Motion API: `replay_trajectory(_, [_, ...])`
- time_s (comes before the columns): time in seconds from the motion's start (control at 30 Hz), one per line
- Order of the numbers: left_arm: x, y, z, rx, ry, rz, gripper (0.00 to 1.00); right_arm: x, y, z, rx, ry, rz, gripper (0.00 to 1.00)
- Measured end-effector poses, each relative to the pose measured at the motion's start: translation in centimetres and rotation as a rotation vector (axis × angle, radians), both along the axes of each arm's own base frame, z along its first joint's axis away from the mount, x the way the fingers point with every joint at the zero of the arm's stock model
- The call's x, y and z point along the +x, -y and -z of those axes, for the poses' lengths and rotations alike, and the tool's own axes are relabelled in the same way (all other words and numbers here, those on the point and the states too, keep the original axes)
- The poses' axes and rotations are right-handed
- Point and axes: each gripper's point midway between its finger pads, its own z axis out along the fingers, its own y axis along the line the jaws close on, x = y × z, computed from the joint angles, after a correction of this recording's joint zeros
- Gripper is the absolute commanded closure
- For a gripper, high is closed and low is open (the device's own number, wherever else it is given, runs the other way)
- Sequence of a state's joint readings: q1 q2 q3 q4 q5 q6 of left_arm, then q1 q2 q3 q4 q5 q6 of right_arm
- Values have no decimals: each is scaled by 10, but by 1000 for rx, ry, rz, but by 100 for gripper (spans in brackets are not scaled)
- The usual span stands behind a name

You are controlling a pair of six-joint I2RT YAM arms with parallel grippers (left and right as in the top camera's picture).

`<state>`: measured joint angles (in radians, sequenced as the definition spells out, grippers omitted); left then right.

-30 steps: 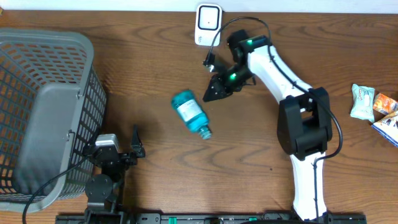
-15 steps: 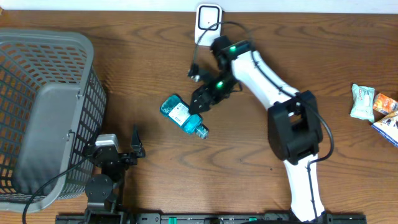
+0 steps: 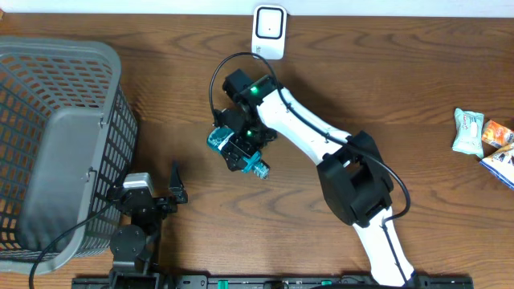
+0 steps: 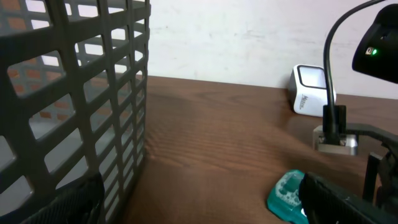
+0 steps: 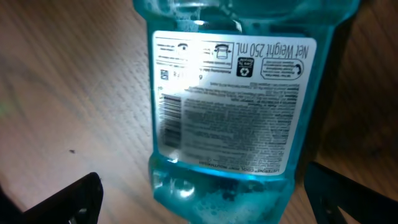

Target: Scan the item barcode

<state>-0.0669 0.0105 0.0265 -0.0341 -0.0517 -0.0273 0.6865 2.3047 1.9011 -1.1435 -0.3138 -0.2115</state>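
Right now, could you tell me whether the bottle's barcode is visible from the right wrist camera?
Yes, the barcode shows on the left side of the bottle, turned toward that camera.

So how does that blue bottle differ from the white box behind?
The bottle is see-through teal, lying on its side mid-table; the white box is opaque, standing upright at the far edge. The right arm hangs over the bottle, none over the white box. Both sit on the table.
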Motion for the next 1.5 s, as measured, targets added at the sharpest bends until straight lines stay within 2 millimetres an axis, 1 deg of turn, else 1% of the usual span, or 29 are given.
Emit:
replay_trajectory(0.07, [0, 0, 0, 0, 0, 0, 0, 2, 2, 6, -11, 11, 5, 1])
replay_trajectory(0.17, [0, 0, 0, 0, 0, 0, 0, 0, 9, 20, -32, 9, 14, 7])
replay_trajectory(0.2, [0, 0, 0, 0, 0, 0, 0, 1, 9, 19, -22, 13, 21, 10])
replay_trajectory(0.27, [0, 0, 0, 0, 0, 0, 0, 0, 11, 20, -14, 15, 19, 20])
replay_trajectory(0.37, [0, 0, 0, 0, 0, 0, 0, -6, 15, 21, 12, -14, 1, 49])
replay_trajectory(0.4, [0, 0, 0, 0, 0, 0, 0, -9, 17, 21, 27, -34, 0, 54])
replay_trajectory(0.47, [0, 0, 0, 0, 0, 0, 0, -14, 20, 22, 44, -66, 1, 66])
replay_trajectory(0.53, [0, 0, 0, 0, 0, 0, 0, -19, 21, 25, 58, -94, -8, 73])
replay_trajectory(0.63, [0, 0, 0, 0, 0, 0, 0, -20, 19, 26, 73, -97, -9, 76])
replay_trajectory(0.7, [0, 0, 0, 0, 0, 0, 0, -20, 17, 26, 80, -99, -12, 84])
replay_trajectory(0.77, [0, 0, 0, 0, 0, 0, 0, -20, 16, 25, 90, -97, -17, 96])
replay_trajectory(0.8, [0, 0, 0, 0, 0, 0, 0, -19, 15, 25, 92, -96, -17, 99])
replay_trajectory(0.97, [0, 0, 0, 0, 0, 0, 0, -14, 13, 26, 98, -77, -5, 99])
replay_trajectory(1.07, [0, 0, 0, 0, 0, 0, 0, -5, 14, 27, 64, -44, 67, 99])
replay_trajectory(1.23, [0, 0, 0, 0, 0, 0, 0, 19, 31, 29, -67, 52, 220, 99])
replay_trajectory(1.5, [0, 0, 0, 0, 0, 0, 0, 36, 49, 26, -170, 135, 371, 99])
